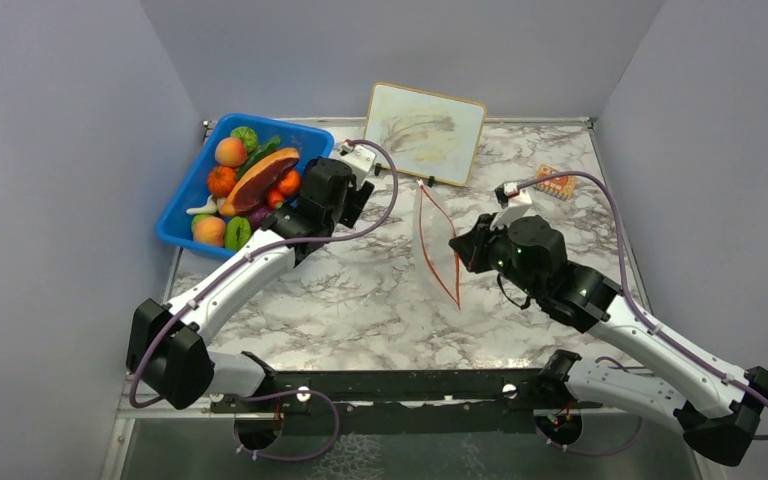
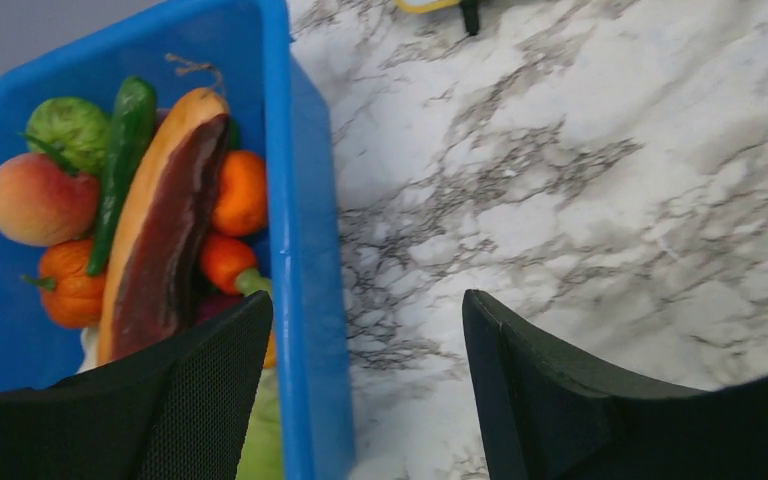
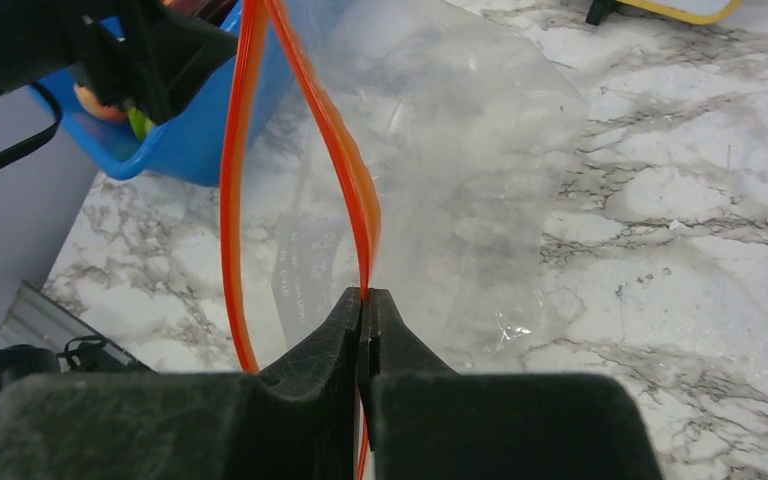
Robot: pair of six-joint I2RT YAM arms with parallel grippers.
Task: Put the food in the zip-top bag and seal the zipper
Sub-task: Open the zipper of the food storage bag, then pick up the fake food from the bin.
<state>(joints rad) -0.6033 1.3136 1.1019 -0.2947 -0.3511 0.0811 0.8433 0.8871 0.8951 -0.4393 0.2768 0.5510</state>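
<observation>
Clear plastic with an orange-red zipper (image 3: 355, 190): the zip-top bag (image 3: 460, 140) sits mid-table with its mouth parted, because my right claw (image 3: 365, 312) is pinched tight on one lip of that strip. The food (image 2: 165, 240) is all in the blue bin (image 2: 305, 200) at the far left, where my left claw (image 2: 365, 300) hangs spread and empty astride the bin's right wall. I judge I should shift left over one small piece, pinch it squarely, and hold my right claw steady.
</observation>
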